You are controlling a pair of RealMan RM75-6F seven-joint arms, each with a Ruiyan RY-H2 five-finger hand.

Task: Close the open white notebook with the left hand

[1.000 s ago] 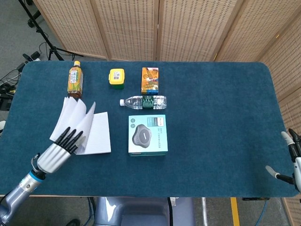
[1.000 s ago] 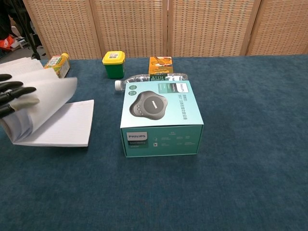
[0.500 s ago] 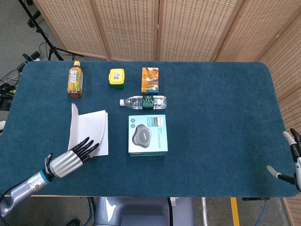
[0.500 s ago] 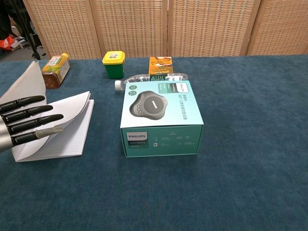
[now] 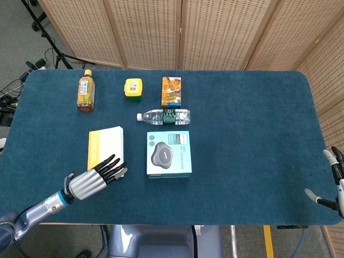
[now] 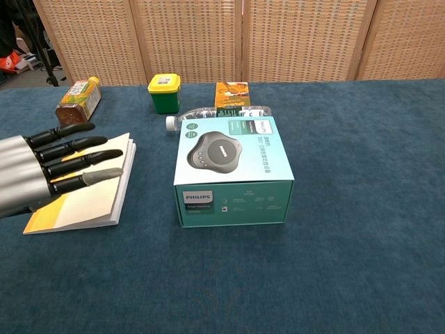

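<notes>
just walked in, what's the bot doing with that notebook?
The left hand lies flat, fingers spread, over the near end of the notebook, which now lies closed with its yellow-striped cover up. It holds nothing. The right hand sits idle at the table's far right edge. The Philips box, water bottle and other items stand untouched beside it.

The word "PHILIPS" reads in dark letters on a white patch on the front face of the teal box in the chest view. Smaller lines of print beside that patch and on the box's top are too small to make out. Labels on the bottles, the yellow-lidded jar and the orange carton cannot be read.
</notes>
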